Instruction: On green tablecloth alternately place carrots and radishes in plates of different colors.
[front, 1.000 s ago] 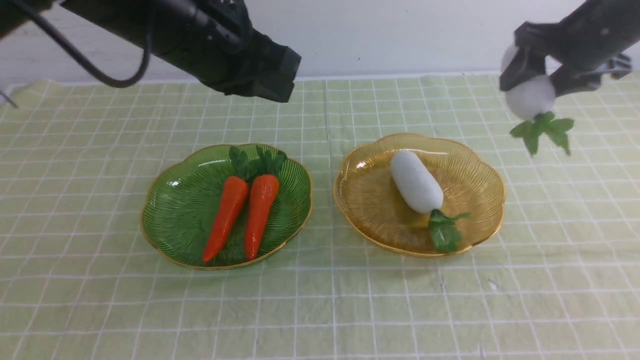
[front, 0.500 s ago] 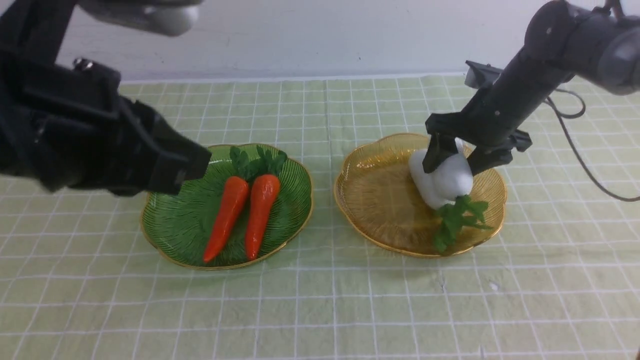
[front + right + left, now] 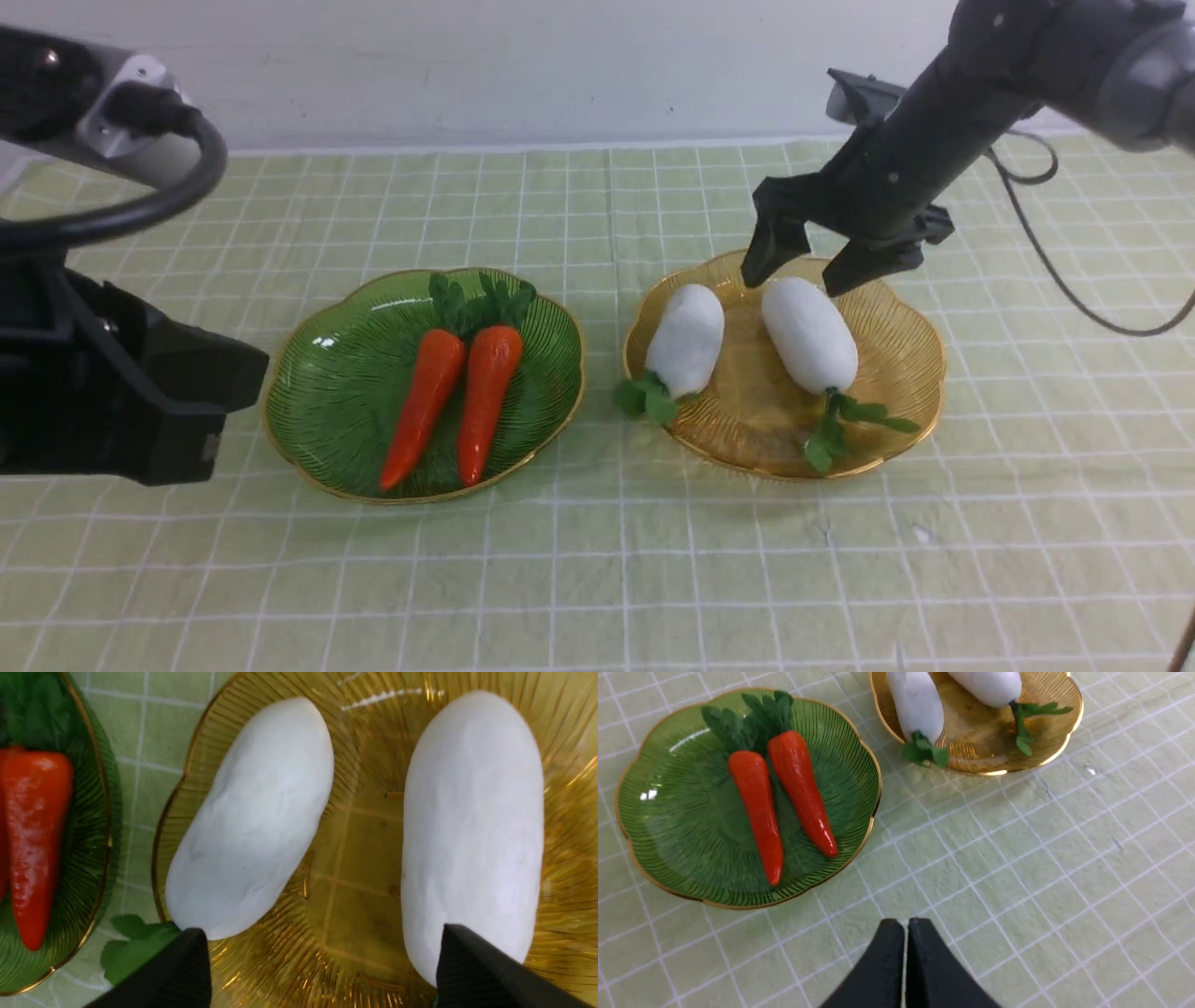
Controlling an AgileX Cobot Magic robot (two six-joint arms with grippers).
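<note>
Two orange carrots [image 3: 425, 401] [image 3: 485, 397] lie side by side in the green plate [image 3: 327, 420] on the green tablecloth [image 3: 597, 579]. In the amber plate [image 3: 896, 355] two white radishes [image 3: 686, 338] [image 3: 808, 331] lie apart, leaves toward me. My right gripper [image 3: 801, 273] hangs open just above the plate's far side, holding nothing; in its wrist view both radishes [image 3: 261, 816] [image 3: 472, 826] lie free below the spread fingers. My left gripper [image 3: 906, 924] is shut and empty over bare cloth, on my side of the green plate [image 3: 668, 826].
The left arm's black body [image 3: 121, 392] fills the left edge of the front view, beside the green plate. A white wall runs behind the cloth's far edge. The left radish's leaves [image 3: 644, 399] hang over the amber plate's rim.
The right gripper came down with a radish, let it go in the amber plate and rose open. The other radish slid to the plate's left side. The left arm drew back leftward.
</note>
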